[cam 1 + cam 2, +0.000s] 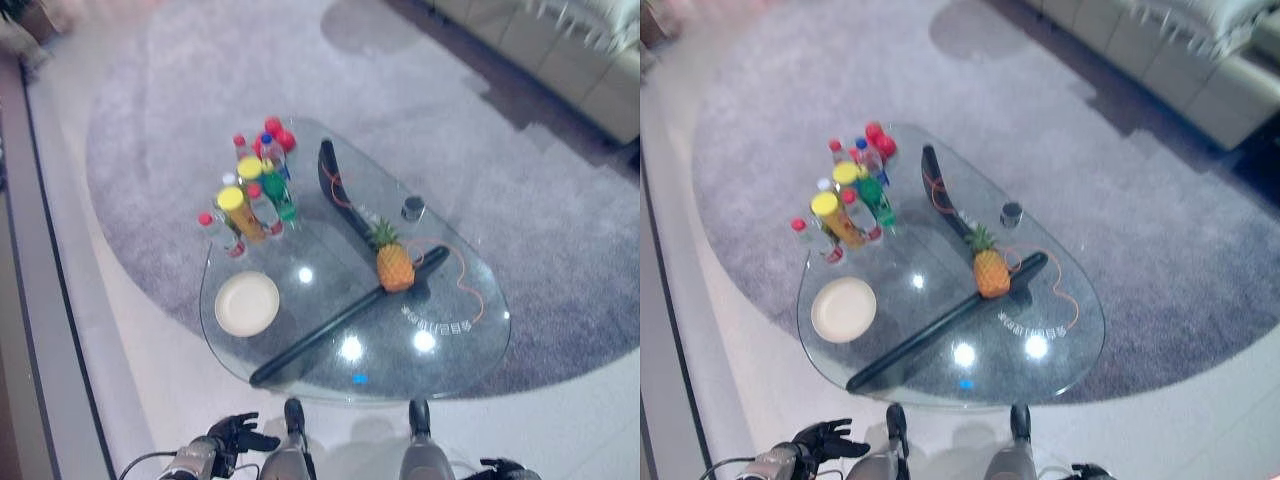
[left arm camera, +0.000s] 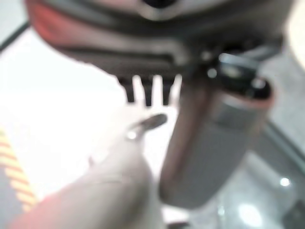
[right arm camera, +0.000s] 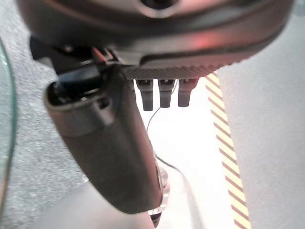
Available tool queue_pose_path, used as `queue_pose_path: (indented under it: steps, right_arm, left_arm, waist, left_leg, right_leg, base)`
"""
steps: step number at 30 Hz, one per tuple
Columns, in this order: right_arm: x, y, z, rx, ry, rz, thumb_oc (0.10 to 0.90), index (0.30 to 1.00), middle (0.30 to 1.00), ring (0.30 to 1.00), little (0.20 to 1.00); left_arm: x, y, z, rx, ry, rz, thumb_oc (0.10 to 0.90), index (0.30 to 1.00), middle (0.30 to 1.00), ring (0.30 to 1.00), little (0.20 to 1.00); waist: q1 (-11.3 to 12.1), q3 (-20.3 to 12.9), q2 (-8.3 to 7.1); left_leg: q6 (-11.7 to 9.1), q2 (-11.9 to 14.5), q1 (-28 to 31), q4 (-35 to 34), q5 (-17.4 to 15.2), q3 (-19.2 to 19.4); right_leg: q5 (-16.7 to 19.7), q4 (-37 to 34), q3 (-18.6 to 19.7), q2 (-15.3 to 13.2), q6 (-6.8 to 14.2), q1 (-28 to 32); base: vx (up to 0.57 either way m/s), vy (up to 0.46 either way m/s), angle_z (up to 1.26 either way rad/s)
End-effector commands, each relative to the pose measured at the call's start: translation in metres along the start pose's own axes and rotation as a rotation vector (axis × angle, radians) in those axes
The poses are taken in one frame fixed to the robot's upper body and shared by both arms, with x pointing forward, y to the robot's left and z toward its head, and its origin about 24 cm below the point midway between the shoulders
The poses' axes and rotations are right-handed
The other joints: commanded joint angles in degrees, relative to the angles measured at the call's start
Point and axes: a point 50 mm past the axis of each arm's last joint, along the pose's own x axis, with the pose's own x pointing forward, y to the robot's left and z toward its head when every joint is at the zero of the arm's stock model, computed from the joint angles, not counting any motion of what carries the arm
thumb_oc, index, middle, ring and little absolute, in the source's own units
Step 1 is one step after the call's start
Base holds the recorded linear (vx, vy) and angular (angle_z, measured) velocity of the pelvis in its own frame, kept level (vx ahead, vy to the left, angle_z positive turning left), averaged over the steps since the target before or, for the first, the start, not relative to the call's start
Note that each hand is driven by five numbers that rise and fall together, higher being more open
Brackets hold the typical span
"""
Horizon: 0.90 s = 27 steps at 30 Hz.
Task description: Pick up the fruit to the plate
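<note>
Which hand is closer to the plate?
Left. The left hand hangs below the table's near edge, on the plate's side; the right hand hangs low at the far right.

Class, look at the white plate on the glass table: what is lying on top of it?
Nothing lies on the white plate; its whole face shows bare. The pineapple stands apart on the glass table, over the dark curved support beneath the glass. Nothing covers the plate.

Pineapple (image 1: 395, 263) upright mid-table; empty cream plate (image 1: 247, 303) well apart
</note>
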Motion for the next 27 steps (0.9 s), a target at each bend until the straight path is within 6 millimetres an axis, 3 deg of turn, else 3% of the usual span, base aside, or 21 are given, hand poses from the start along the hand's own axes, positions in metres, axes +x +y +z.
queue_pose_path:
  steps: [1,4,8,12,18,27]
  right_arm:
    - [-0.002,-0.038,0.032,0.061,-0.107,-0.133,0.800,0.900,0.900,0.900,0.900]
    - [-0.007,-0.051,0.064,0.137,-0.231,-0.209,0.800,0.900,0.900,0.900,0.900]
    - [-0.014,-0.059,0.088,0.203,-0.338,-0.272,0.800,0.900,0.900,0.900,0.900]
    - [-0.024,-0.060,0.119,0.258,-0.470,-0.337,0.800,0.900,0.900,0.900,0.900]
    - [-0.037,-0.056,0.150,0.297,-0.586,-0.371,0.800,0.900,0.900,0.900,0.900]
    - [-0.043,-0.054,0.165,0.319,-0.647,-0.369,0.800,0.900,0.900,0.900,0.900]
  left_arm:
    - [-0.007,0.025,0.030,-0.160,-0.109,-0.024,0.800,0.900,0.900,0.900,0.900]
    - [-0.009,0.029,0.064,-0.262,-0.234,-0.046,0.800,0.900,0.900,0.900,0.900]
    - [-0.015,0.038,0.093,-0.340,-0.345,-0.017,0.800,0.900,0.900,0.900,0.900]
    - [-0.024,0.052,0.123,-0.415,-0.480,0.145,0.800,0.900,0.900,0.900,0.900]
    - [-0.032,0.063,0.136,-0.445,-0.560,0.355,0.800,0.900,0.900,0.900,0.900]
    - [-0.042,0.072,0.150,-0.444,-0.618,0.484,0.800,0.900,0.900,0.900,0.900]
  waist:
    - [1.4,4.3,-2.60]
    - [1.6,7.4,-3.05]
    - [1.3,9.3,-3.37]
    - [1.3,11.0,-4.00]
    - [1.2,11.7,-4.49]
    - [1.4,11.7,-5.71]
  left_leg:
    - [-1.3,1.1,-1.2,0.0,-1.9,-4.6]
    - [-1.4,1.3,-6.9,4.4,-2.0,-5.3]
    - [-1.6,1.2,-12.1,9.0,-2.8,-5.9]
    - [-1.2,0.2,-18.6,14.2,-3.8,-7.1]
    - [-1.0,-0.7,-25.2,20.3,-5.3,-8.5]
    - [-0.4,-1.1,-30.8,25.2,-7.2,-9.8]
  right_leg:
    - [5.8,1.3,-1.2,-3.2,-0.1,-5.4]
    - [4.3,6.5,-0.5,-3.4,-0.6,-10.9]
    - [3.1,10.8,0.1,-3.7,-0.5,-15.7]
    - [2.4,15.4,0.9,-3.7,-0.5,-21.9]
    - [1.7,19.4,1.6,-3.1,-1.1,-28.1]
    - [0.7,23.1,2.5,-1.9,-1.6,-33.6]
  base:
    - [-0.13,-0.008,-0.03]
    - [-0.18,-0.037,-0.06]
    - [-0.15,-0.058,-0.01]
    - [-0.12,-0.063,0.08]
    - [-0.08,-0.022,0.12]
    - [-0.02,-0.022,0.04]
